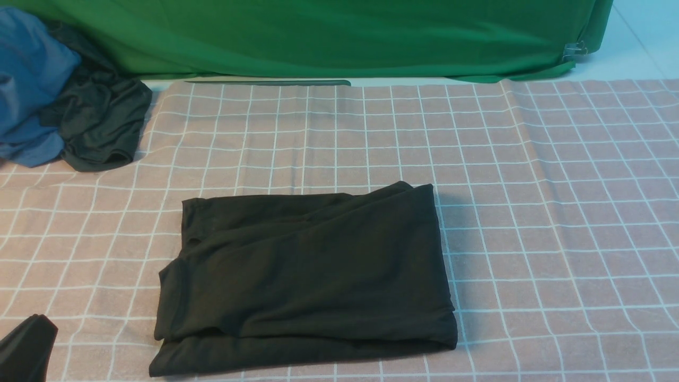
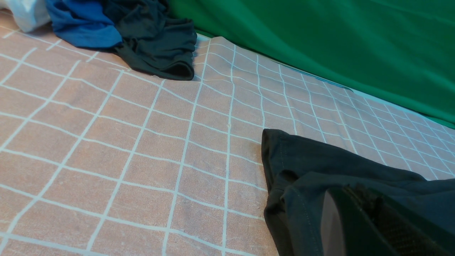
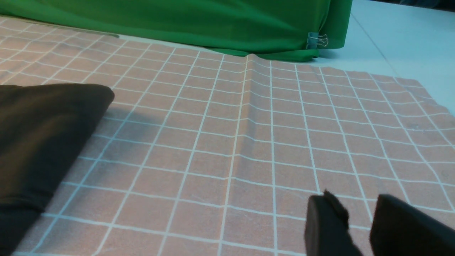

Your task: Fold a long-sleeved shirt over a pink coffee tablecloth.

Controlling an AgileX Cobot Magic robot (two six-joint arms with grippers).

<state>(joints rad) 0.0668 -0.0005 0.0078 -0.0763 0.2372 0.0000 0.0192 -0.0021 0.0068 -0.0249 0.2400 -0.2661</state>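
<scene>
Long-sleeved shirt (image 1: 307, 276) lay folded mid pink coffee tablecloth (image 1: 557, 212), nothing on it. Blue garment (image 1: 29, 85) & dark garment (image 1: 101, 122) heaped far-left; green cloth (image 1: 329, 37) behind. Left gripper (image 2: 369, 220) closed, empty, beside shirt. Right gripper (image 3: 359, 227) part-open, empty.

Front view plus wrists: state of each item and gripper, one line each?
long-sleeved shirt: folded into a rectangle, lying flat
pink coffee tablecloth: spread out, slightly creased
dark garment: crumpled
blue garment: crumpled
left gripper: shut, empty
right gripper: open, empty
</scene>
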